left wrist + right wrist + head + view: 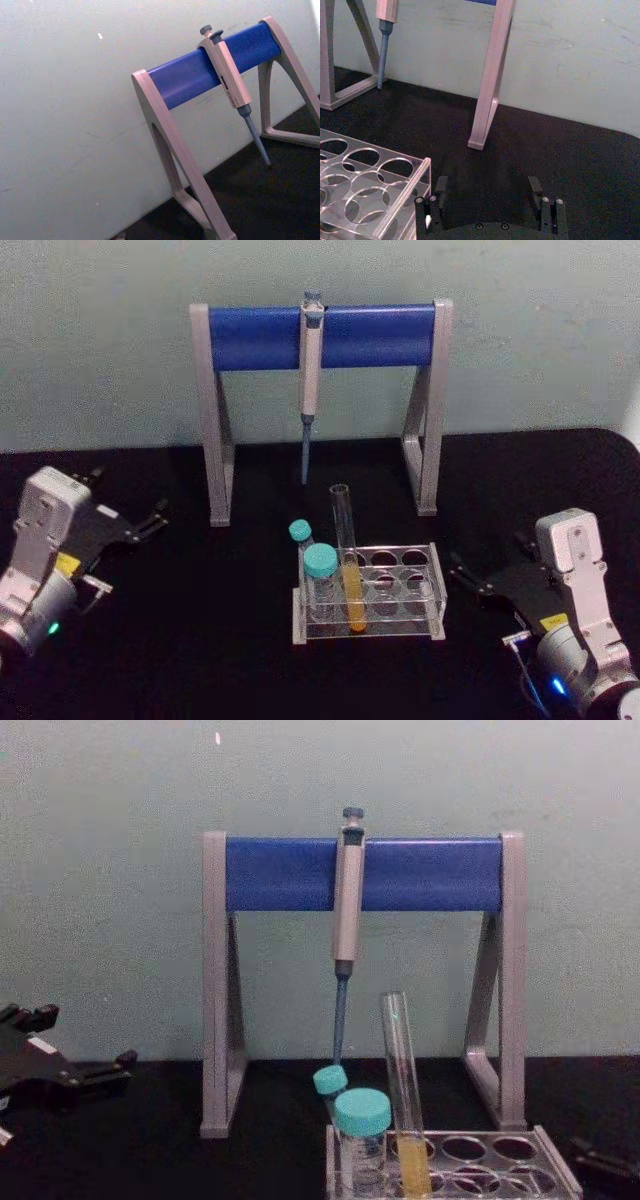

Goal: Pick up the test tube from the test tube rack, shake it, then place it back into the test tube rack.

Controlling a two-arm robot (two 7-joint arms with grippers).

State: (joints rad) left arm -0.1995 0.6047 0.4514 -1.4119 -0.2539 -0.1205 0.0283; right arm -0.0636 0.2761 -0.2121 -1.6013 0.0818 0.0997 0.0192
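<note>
Standing in the rack (432,562) so it won't tip, the tube (348,560) waits just left of the right gripper (468,580), jaws wide for grabbing, while the left gripper (150,520) sits far off, also wide.

Yellow-orange liquid (356,602), teal caps (321,560), blue, seemingly grey-legged stand (322,337)

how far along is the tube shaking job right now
Nothing looks done yet. The test tube stands in the test tube rack, yellow liquid at its bottom. Nothing is in hand: the left gripper and right gripper sit open and empty on either side. Picking, shaking and returning all remain.
</note>
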